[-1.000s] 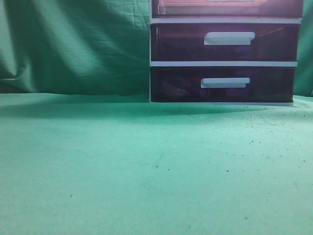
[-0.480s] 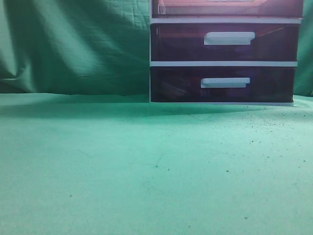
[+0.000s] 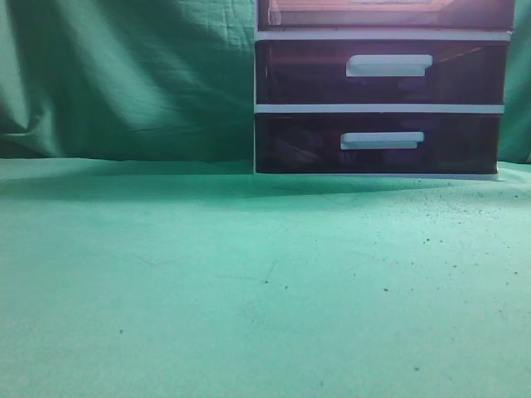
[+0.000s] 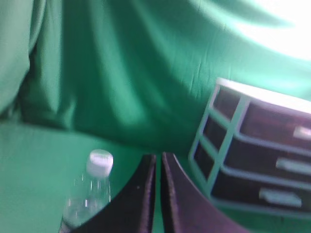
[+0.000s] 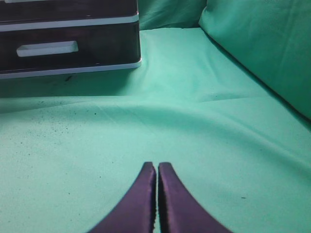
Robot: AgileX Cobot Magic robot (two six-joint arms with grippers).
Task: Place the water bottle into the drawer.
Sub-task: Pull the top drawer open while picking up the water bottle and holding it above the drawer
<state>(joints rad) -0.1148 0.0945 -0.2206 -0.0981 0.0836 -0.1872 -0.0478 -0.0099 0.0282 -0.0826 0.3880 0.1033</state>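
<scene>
The task looks barely begun. The bottle (image 4: 90, 194) stands upright on the cloth (image 3: 249, 282), left of the unit (image 4: 252, 160) and just left of the left gripper (image 4: 159, 194), whose fingers are pressed together and hold nothing. The right gripper (image 5: 156, 194) is likewise closed and empty above bare cloth. The drawer (image 3: 386, 12) is cropped in the exterior view; it may sit slightly ajar. Next, the left fingers must part and straddle the bottle. The exterior view matches the earlier frames.

Bright light throughout. The left wrist view is soft and blurred, with white glare blown out at its top right corner. A broad shadow crosses the table (image 3: 166, 186) before the drawer unit (image 3: 380, 99).
</scene>
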